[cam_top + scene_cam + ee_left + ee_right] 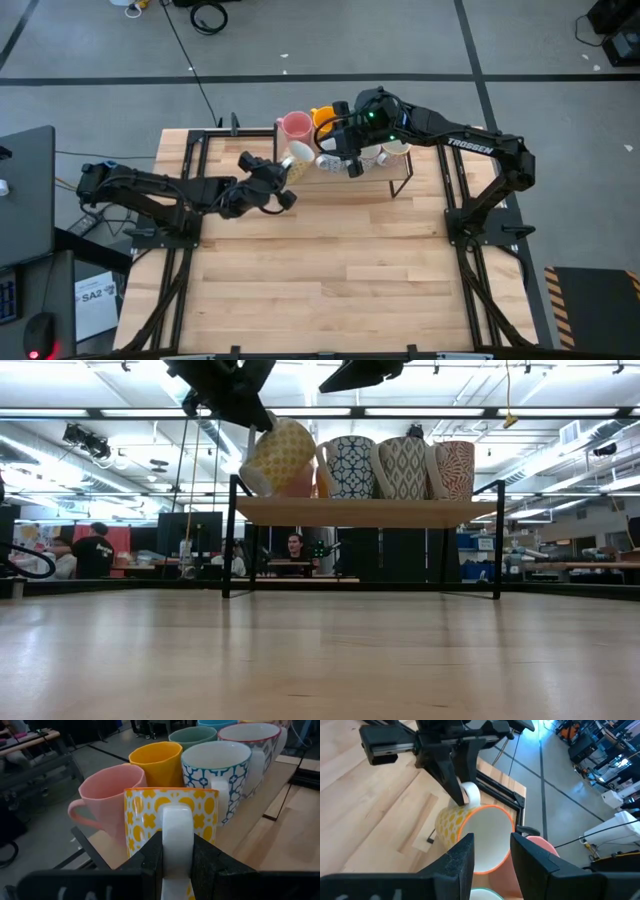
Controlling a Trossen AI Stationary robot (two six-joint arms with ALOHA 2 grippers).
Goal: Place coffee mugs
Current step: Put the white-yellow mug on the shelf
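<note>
A yellow-patterned mug (275, 455) with a white handle is tilted at the left end of a small wooden shelf (365, 511), and my left gripper (177, 851) is shut on it. Whether its lower edge touches the board, I cannot tell. On the shelf stand a blue-patterned mug (350, 467), a grey-patterned mug (403, 468) and a red-patterned mug (455, 468). Behind them are pink (107, 795), orange (155, 762), green (192, 736) and bright blue (217, 723) mugs. My right gripper (492, 852) hovers part open above the blue-patterned mug, touching nothing. My left gripper pinches the yellow mug's white handle (177, 822) between its two fingers (150, 857), one on each side of the loop. It comes slanting down from the table's left side. The mug hangs tilted below the gripper (225, 390), its mouth turned up and toward the other mugs.
The shelf stands on thin black legs (229, 540) near the table's far edge, and the mugs on it are packed close together. Bare wooden table (330, 260) lies in front of it. People sit in the room beyond the table (293, 550).
</note>
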